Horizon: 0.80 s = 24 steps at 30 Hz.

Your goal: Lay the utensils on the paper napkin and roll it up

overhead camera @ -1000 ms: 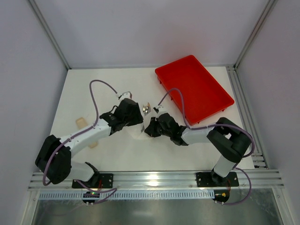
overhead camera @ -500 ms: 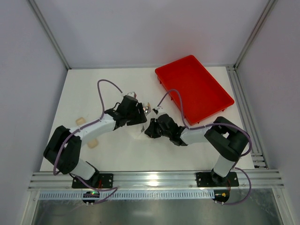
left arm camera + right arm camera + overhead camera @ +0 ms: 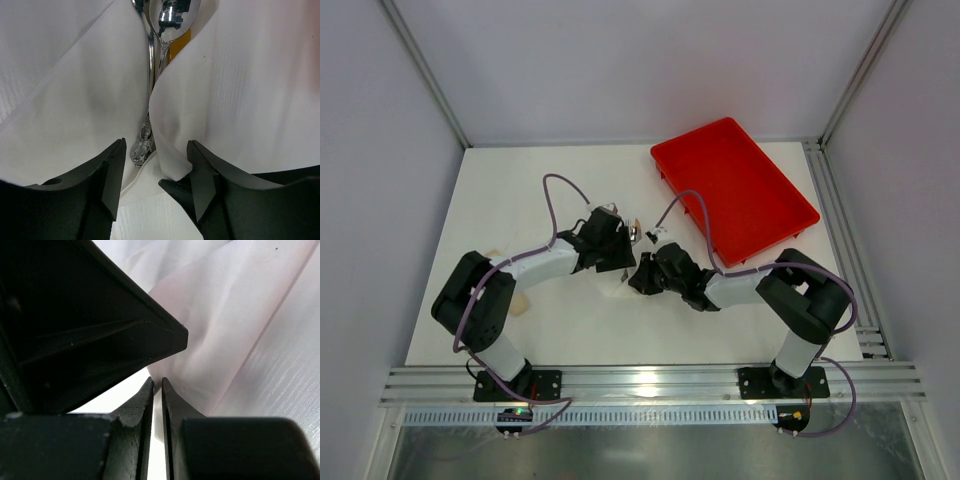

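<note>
The paper napkin [image 3: 75, 100] lies folded over the utensils [image 3: 150, 60], whose silver heads [image 3: 633, 232] stick out at its far end. One golden handle [image 3: 180, 41] shows in the fold. My left gripper [image 3: 155, 150] is open, its jaws straddling the near end of the bundle, with a silver handle tip [image 3: 141, 148] between them. My right gripper [image 3: 156, 386] is shut on a raised flap of the napkin [image 3: 225, 340]. In the top view both grippers, the left [image 3: 612, 252] and the right [image 3: 642, 272], meet over the napkin [image 3: 617, 284].
A red tray [image 3: 732, 190] stands at the back right, close behind the right arm's cable. Two small tan pieces [image 3: 519, 305] lie on the table on either side of the left forearm. Frame rails run along the near and right edges.
My left arm has swung its elbow in and its gripper has shifted slightly right, closer over the napkin bundle. My right gripper has stayed on the napkin.
</note>
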Each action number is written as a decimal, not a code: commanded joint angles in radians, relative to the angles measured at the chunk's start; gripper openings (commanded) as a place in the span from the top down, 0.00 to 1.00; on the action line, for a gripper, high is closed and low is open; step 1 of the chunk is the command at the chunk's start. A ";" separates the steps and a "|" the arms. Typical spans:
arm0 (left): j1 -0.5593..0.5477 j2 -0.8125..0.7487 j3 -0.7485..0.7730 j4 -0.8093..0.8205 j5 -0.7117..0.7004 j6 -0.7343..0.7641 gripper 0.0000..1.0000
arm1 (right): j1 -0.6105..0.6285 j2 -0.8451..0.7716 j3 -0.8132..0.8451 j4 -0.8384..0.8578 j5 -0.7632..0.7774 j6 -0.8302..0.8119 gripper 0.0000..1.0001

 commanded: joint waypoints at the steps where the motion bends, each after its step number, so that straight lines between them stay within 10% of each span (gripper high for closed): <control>1: 0.000 -0.001 0.039 0.034 0.006 0.003 0.44 | 0.006 0.000 0.020 0.047 0.001 -0.029 0.87; 17: 0.000 -0.016 0.036 -0.001 -0.032 0.040 0.90 | 0.009 -0.053 -0.016 0.012 -0.007 -0.033 0.78; 24: 0.000 -0.058 -0.018 0.012 -0.031 0.038 0.94 | 0.007 -0.131 -0.025 -0.079 -0.011 -0.001 0.74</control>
